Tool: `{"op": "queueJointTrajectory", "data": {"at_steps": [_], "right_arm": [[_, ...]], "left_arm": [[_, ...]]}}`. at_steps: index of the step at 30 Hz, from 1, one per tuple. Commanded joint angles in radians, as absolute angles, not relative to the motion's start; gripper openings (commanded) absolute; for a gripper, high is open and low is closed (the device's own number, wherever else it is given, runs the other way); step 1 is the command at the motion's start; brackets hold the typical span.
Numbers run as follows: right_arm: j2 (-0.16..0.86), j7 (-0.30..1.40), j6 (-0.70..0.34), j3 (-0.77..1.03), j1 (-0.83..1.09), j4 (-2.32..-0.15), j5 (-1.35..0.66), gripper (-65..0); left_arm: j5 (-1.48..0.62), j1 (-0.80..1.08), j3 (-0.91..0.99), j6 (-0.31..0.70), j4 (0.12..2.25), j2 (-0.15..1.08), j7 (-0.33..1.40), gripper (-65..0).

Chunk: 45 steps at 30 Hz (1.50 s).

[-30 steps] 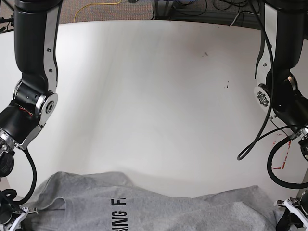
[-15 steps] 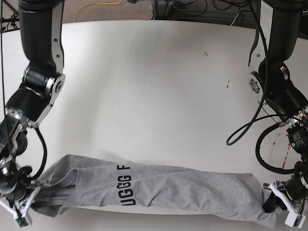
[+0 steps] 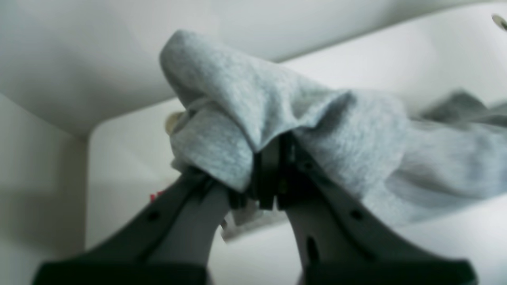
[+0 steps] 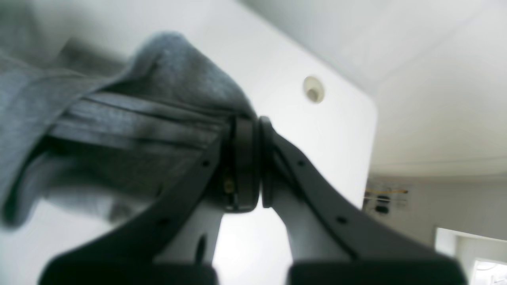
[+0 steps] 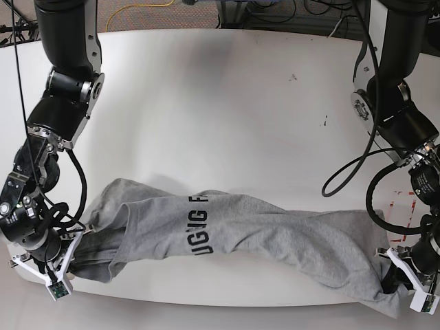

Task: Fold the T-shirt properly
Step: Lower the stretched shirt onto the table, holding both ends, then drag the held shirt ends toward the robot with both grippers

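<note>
T-shirt (image 5: 227, 244) hung stretched between both grippers over the white table (image 5: 227, 103), sagging, lettering facing up. Left gripper (image 3: 266, 174) was clamped tight on one bunched end; right gripper (image 4: 253, 158) was pinched closed on the other end's folded fabric.

The scene is evenly and brightly lit from above. Soft shadows are cast on the white table (image 5: 227, 103) beneath the T-shirt (image 5: 275, 240). Both wrist views are blurred, with the near fingers (image 3: 190, 221) out of focus and the far background washed out. The base view is sharp, with slight bending seen at its edges.
</note>
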<state>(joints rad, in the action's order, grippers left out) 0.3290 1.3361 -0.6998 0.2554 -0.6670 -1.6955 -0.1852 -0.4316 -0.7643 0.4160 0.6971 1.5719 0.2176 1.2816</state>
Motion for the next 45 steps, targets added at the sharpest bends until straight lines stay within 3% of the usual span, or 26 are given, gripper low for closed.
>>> {"op": "queueJointTrajectory", "data": {"at_steps": [1, 15, 17, 29, 37, 45], "right_arm": [[0.341, 1.326, -0.698, 0.26, -0.669, -1.722, -0.206, -63.8], [0.314, 1.331, -0.698, 0.308, -0.421, -1.87, -0.263, -64.4], [0.296, 1.347, -0.698, 0.351, -0.31, -1.928, -0.261, -64.9], [0.246, 1.373, -0.698, 0.434, -0.213, -1.953, -0.282, -65.0], [0.239, 1.376, -0.698, 0.457, -0.211, -1.957, -0.308, -65.0], [0.253, 1.373, -0.698, 0.458, -0.356, -1.921, -0.347, -65.0]], "left_arm": [[-0.446, -0.773, 0.413, 0.698, 1.594, 0.233, 1.255, -63.4], [-0.45, -0.573, 0.439, 0.698, 1.628, 0.278, 1.247, -62.7], [-0.456, -0.498, 0.458, 0.698, 1.625, 0.276, 1.252, -62.7], [-0.477, -0.329, 0.462, 0.698, 1.671, 0.27, 1.251, -62.3], [-0.48, -0.276, 0.466, 0.698, 1.743, 0.271, 1.251, -62.2], [-0.475, -0.35, 0.444, 0.698, 1.823, 0.26, 1.253, -61.5]]}}
